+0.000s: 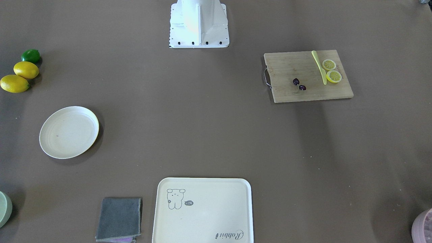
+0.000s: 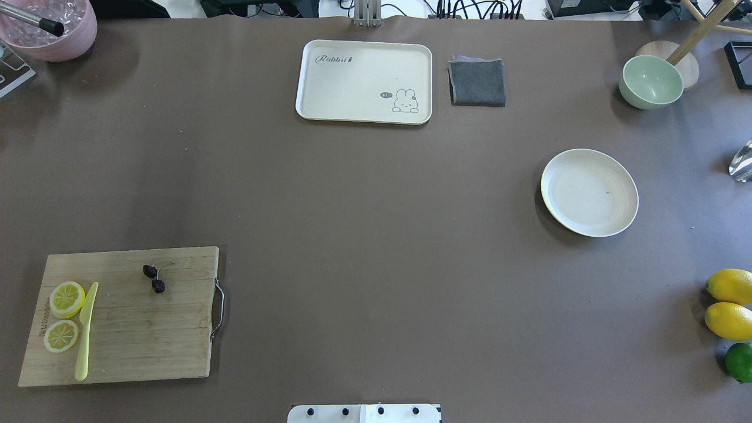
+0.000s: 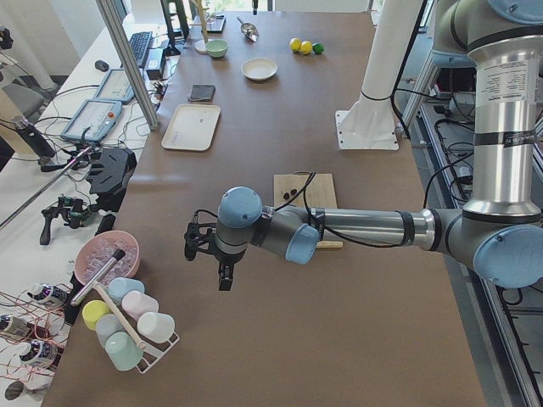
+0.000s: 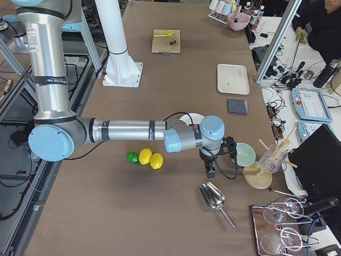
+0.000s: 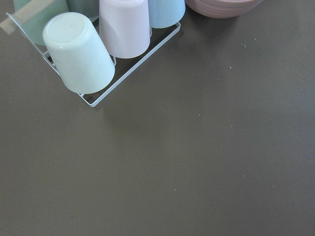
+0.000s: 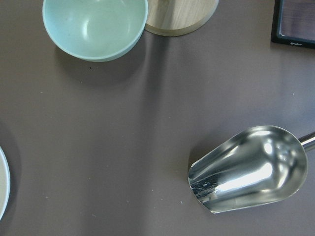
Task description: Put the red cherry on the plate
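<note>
**Starting out: cherry on the board, nothing yet on the plate**

The red cherry (image 2: pixel 158 286) lies on the wooden cutting board (image 2: pixel 129 329) at the robot's left, apart from the lemon slices (image 2: pixel 66 298) and the yellow knife (image 2: pixel 86 332). The plate (image 2: pixel 589 192) sits bare at the robot's right, well apart from the board. No step looks begun, so the first reach is the one in hand.

The left arm stretches out low and level past the board. Its left gripper (image 3: pixel 222 278) points down over bare surface near the cup rack (image 5: pixel 98 54). The right arm mirrors it at the other end, with the right gripper (image 4: pixel 210 169) hanging near the metal scoop (image 6: pixel 248 169) and the green bowl (image 6: pixel 93 27). Neither holds anything that shows, and both are wide open.

The next move probably calls for the left arm to swing back over the board and descend on the thin stem or one tiny fruit. That needs a fine, narrow pinch.
</note>
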Tool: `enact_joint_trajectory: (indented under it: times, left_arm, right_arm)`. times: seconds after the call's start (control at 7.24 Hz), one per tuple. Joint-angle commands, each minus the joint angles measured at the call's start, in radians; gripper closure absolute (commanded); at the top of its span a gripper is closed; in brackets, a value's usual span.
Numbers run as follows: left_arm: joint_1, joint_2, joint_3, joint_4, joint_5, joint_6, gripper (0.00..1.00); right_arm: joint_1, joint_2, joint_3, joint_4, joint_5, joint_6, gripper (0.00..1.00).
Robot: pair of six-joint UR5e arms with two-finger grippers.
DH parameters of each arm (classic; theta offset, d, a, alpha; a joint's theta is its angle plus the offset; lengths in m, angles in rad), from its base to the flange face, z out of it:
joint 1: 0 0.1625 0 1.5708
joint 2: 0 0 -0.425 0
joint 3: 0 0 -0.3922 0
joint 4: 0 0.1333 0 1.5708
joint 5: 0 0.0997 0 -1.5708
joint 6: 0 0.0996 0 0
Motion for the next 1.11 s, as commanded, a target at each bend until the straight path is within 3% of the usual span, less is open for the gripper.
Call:
enact_joint_trajectory:
  times: [0.0, 0.28, 0.55, 0.69, 0.97]
  left_arm:
    - [0.002, -0.047, -0.005, -0.027, 0.001, 0.002, 0.02]
    - [0.005, -0.070, 0.042, -0.095, 0.001, -0.001, 0.02]
    - [0.001, -0.044, 0.033, -0.122, 0.000, 0.008, 0.02]
    - [-0.001, -0.033, 0.035, -0.168, 0.001, -0.004, 0.02]
    - [-0.001, -0.033, 0.035, -0.172, 0.001, -0.004, 0.02]
  right_arm:
    - [-0.080, -0.001, -0.003, 0.122, 0.000, 0.152, 0.00]
    - [-0.224, -0.004, -0.009, 0.297, -0.011, 0.399, 0.00]
    - [-0.383, -0.002, -0.009, 0.455, -0.112, 0.648, 0.00]
    - [-0.445, -0.008, -0.010, 0.487, -0.167, 0.713, 0.00]
    - [-0.482, -0.014, -0.009, 0.491, -0.175, 0.721, 0.00]
